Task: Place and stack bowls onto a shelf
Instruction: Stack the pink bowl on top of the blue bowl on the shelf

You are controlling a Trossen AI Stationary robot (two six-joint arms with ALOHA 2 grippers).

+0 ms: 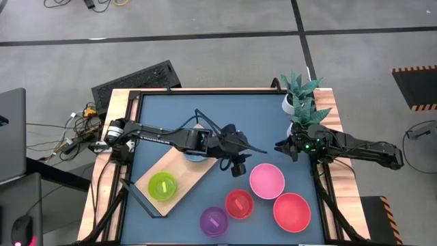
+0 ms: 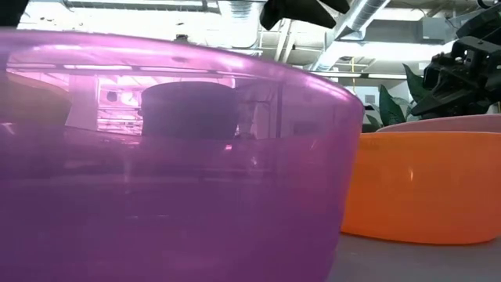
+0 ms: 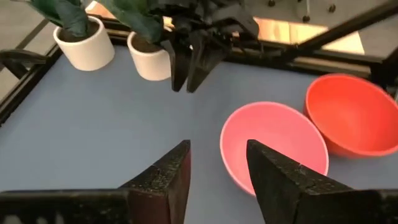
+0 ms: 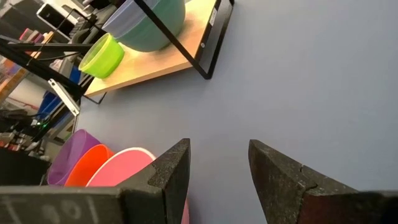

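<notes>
The wooden shelf (image 1: 179, 179) lies slantwise at the table's left-centre. On it stand a lime green bowl (image 1: 162, 185) whose inside shows yellow, and a nested blue and dark green bowl pair (image 4: 152, 25), partly hidden under my left arm in the high view. On the tabletop stand the pink bowl (image 1: 266, 180), large red bowl (image 1: 291, 211), small red bowl (image 1: 239, 203) and purple bowl (image 1: 214, 221). My left gripper (image 1: 240, 164) is open and empty just left of the pink bowl (image 3: 273, 146). My right gripper (image 1: 281, 147) is open and empty above the table, right of centre.
Two white plant pots (image 1: 295, 109) with green plants stand at the far right, close to my right arm. The shelf's black wire frame (image 4: 208, 46) stands up at the board's end. Bare blue tabletop (image 1: 225, 113) lies along the far side.
</notes>
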